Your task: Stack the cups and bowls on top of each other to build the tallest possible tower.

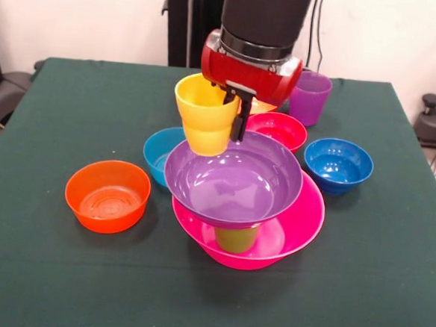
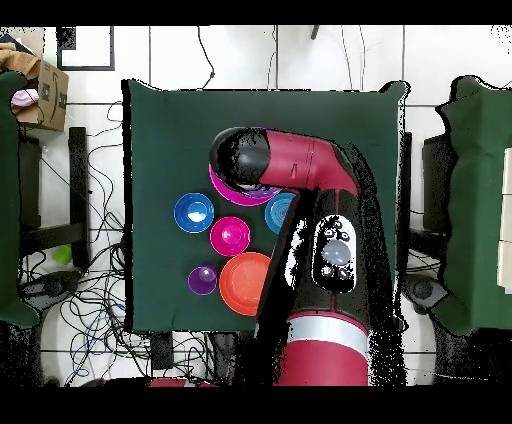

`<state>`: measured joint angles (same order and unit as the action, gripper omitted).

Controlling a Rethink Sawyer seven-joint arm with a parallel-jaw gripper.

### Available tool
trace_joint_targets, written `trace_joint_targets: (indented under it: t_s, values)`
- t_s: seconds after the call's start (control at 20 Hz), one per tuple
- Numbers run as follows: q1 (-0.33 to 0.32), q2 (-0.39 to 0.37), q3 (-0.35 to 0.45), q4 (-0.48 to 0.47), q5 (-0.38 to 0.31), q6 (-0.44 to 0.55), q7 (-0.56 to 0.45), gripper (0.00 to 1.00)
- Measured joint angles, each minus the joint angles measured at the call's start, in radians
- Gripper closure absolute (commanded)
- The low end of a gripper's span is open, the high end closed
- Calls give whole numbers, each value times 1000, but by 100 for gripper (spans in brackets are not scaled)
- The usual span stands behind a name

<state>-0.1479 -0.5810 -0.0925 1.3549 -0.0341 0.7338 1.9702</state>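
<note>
My gripper [image 1: 230, 127] is shut on the rim of the yellow cup [image 1: 205, 118]. One black finger [image 1: 240, 113] shows outside the cup's wall. It holds the cup upright just above the far left rim of the big purple bowl [image 1: 232, 181]. That bowl rests on the lime green cup [image 1: 235, 238], which stands in the big pink bowl [image 1: 288, 230]: this is the tower. In the overhead view my arm [image 2: 300, 165] covers the tower, and only a sliver of the pink bowl [image 2: 232, 193] shows.
Loose on the green cloth: an orange bowl [image 1: 107, 195] at front left, the light blue bowl [image 1: 157, 153], the red bowl [image 1: 280, 129], the dark blue bowl [image 1: 338, 164], the purple cup [image 1: 310, 97]. Another orange bowl [image 2: 245, 283] sits nearer the robot's base, mostly hidden behind the gripper in the front view.
</note>
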Motion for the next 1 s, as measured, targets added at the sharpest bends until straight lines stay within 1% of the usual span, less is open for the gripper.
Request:
trace_joint_targets:
  t_s: [0.4,0.8,1.0]
  values:
    - [-1,-19,3,0,0,5,0,100]
    - [-1,-16,9,-1,0,5,0,100]
    - [1,-8,11,-20,-2,5,0,100]
